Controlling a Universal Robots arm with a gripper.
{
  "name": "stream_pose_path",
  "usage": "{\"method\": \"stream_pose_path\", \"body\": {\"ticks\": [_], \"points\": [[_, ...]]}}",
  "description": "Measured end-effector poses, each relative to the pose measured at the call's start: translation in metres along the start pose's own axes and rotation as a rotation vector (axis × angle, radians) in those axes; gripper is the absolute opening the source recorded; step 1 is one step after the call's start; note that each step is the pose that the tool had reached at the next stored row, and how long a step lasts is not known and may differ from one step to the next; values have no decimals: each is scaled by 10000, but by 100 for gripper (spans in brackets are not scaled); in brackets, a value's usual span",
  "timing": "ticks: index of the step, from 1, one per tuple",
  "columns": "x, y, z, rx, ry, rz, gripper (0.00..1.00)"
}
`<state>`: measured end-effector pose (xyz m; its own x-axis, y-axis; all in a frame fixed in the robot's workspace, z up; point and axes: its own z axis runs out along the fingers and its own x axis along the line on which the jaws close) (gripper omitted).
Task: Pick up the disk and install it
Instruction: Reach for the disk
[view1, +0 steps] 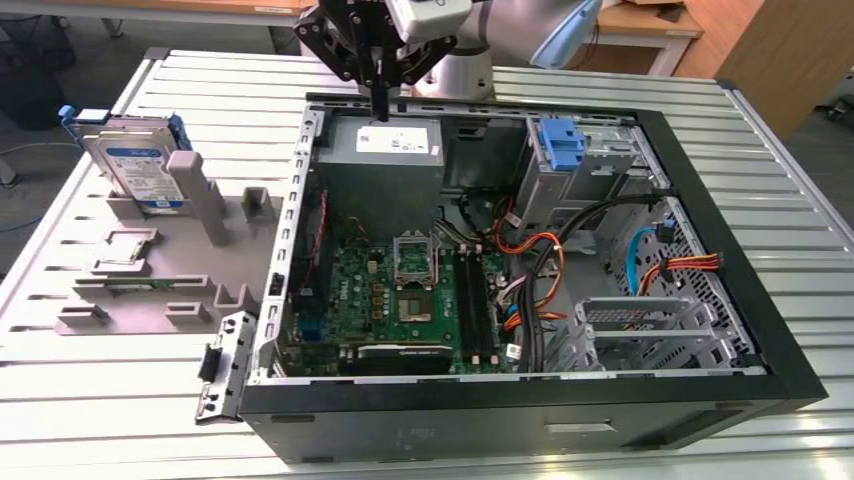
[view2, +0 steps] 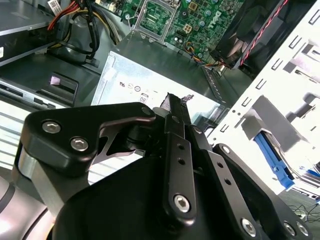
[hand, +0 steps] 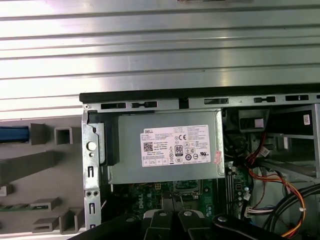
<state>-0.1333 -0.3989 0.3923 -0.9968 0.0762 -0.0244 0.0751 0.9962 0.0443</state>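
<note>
Pincer (view1: 382, 112) hung closed and empty at the top centre of the exterior view, its tips close over the grey power supply box (view1: 384, 152) inside the open computer case (view1: 534, 405). The disk (view1: 138, 165) stood upright in a grey holder (view1: 160, 300) at the upper left of that view, on the ribbed metal worktop (view1: 214, 80), well apart from the pincer.
</note>
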Motion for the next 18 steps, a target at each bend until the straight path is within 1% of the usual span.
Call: {"method": "stream_pose_path", "body": {"ticks": [18], "points": [[46,-4,6,0,0,0,10]]}}
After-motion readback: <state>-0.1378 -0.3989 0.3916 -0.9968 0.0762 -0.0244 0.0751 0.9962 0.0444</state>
